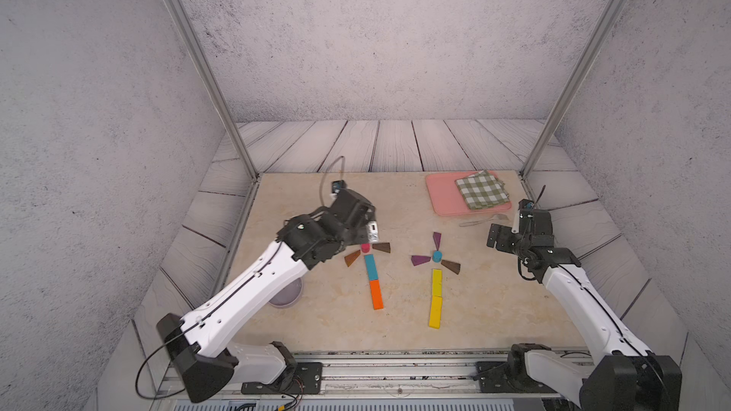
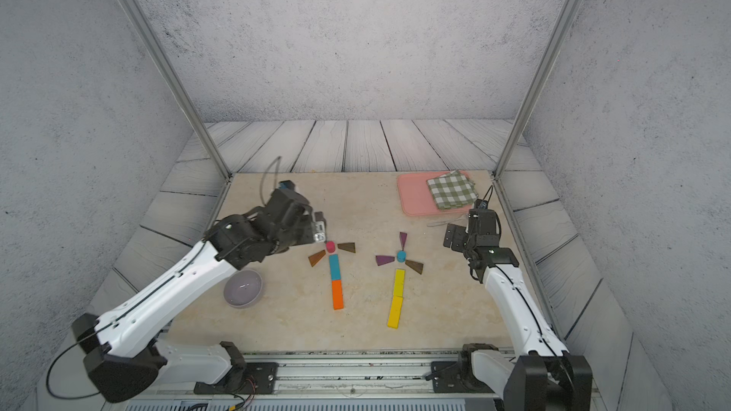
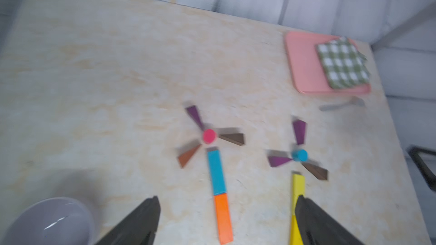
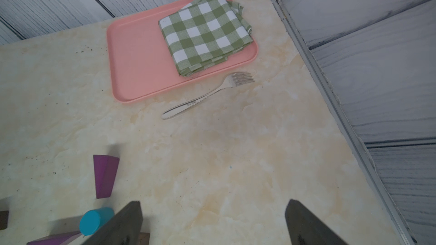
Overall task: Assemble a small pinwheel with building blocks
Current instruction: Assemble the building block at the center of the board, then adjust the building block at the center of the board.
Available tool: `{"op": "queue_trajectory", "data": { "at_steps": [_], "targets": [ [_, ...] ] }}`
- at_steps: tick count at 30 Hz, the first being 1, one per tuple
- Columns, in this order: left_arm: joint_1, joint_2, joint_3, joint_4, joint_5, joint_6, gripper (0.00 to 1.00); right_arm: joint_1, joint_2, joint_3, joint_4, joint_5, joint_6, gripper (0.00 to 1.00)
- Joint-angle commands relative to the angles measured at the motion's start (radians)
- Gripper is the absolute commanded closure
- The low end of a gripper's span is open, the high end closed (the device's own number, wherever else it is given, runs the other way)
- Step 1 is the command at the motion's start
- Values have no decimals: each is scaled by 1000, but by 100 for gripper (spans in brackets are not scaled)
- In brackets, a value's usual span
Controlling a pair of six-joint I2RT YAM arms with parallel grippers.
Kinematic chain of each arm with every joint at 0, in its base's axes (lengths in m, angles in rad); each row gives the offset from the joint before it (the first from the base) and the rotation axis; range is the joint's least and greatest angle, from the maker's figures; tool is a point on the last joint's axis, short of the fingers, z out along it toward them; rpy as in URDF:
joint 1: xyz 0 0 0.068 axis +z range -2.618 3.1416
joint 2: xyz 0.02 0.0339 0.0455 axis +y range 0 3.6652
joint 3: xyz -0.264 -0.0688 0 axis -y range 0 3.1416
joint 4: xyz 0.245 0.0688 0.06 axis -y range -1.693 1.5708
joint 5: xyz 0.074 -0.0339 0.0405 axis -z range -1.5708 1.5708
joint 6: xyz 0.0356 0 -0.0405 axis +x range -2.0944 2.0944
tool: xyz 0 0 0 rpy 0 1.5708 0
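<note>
On the table (image 1: 316, 326), in both top views, the building blocks (image 1: 370, 266) lie as two flat pinwheels side by side. My left hand (image 1: 358, 231) hangs by the pink cyl. (image 1: 364, 247); my right hand (image 1: 500, 236), nr the fork (image 1: 484, 220). Left wrist: blurry, fingers (image 3: 141, 220) wide apart, empty; purple wedge (image 3: 194, 114) + two brown wedges (image 3: 232, 137) round that cyl. Right wrist: fingers spread, nothing btwn; blue cyl. (image 4: 95, 220) beside one.

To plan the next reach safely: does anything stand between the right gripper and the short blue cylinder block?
Nothing visible does. Only bare beige marbled table lies between the open right gripper and the short blue cylinder block. The metal fork and pink plastic tray lie farther back, off that line.
</note>
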Motion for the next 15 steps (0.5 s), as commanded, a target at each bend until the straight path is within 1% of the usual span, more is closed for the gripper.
{"op": "queue_trajectory", "data": {
  "at_steps": [1,2,3,4,5,6,7,8,9,10,11,12,13,15],
  "targets": [
    [117,-1,-109,49,61,126,4,-5,-32,-6,13,25,-14,1],
    [151,-9,-123,65,98,135,4,-4,-32,-7,9,22,-14,1],
    [162,-18,-141,92,135,154,4,-5,-35,-8,7,15,-14,1],
    [163,-22,-149,100,143,167,4,-5,-36,-5,-5,4,-8,1],
    [164,-24,-152,94,129,172,4,-6,-37,7,-33,-13,6,1],
    [176,-28,-152,69,89,165,4,-4,-37,21,-66,-46,30,1],
    [205,-30,-151,40,65,147,4,-4,-38,32,-97,-85,73,1],
    [255,-40,-155,24,86,138,4,1,-40,41,-136,-157,118,1],
    [338,-56,-183,43,144,141,4,28,-45,47,-179,-201,169,1],
    [401,-73,-210,68,191,141,4,78,-50,48,-216,-201,204,1],
    [471,-92,-247,99,237,144,4,159,-51,44,-253,-152,227,1],
    [522,-105,-272,123,258,155,4,253,-46,35,-293,-94,268,1],
    [556,-110,-286,135,250,168,4,325,-39,21,-316,-80,299,1],
    [598,-100,-297,140,198,187,4,419,-32,-35,-328,-72,382,0]
  ]
}}
